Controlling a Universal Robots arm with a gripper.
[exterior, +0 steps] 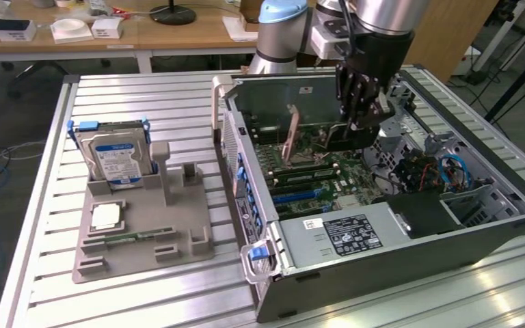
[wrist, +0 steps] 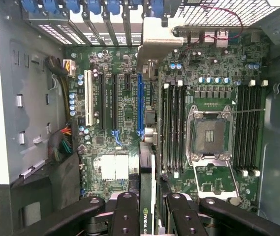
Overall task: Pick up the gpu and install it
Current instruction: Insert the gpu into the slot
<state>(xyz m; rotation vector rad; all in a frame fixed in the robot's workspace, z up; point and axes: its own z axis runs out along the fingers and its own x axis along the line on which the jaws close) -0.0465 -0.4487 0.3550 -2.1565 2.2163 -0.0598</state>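
GPU (wrist: 147,169) is held edge-on, clamped between the fingers (wrist: 125,216) of the gripper (wrist: 147,214); the jaws are partly closed on its upper edge. The card hangs inside the case (exterior: 481,236), above the motherboard (wrist: 213,189), and runs nearly along the blue slot (wrist: 140,101). Its bracket (wrist: 154,46) is not yet at the rear openings.

Judgement: alignment decides the seating. Keep the card upright and parallel to the slot, with the bracket clear of the rear wall. Lower it evenly, without twist, clear of the memory slots (wrist: 174,128) beside it.
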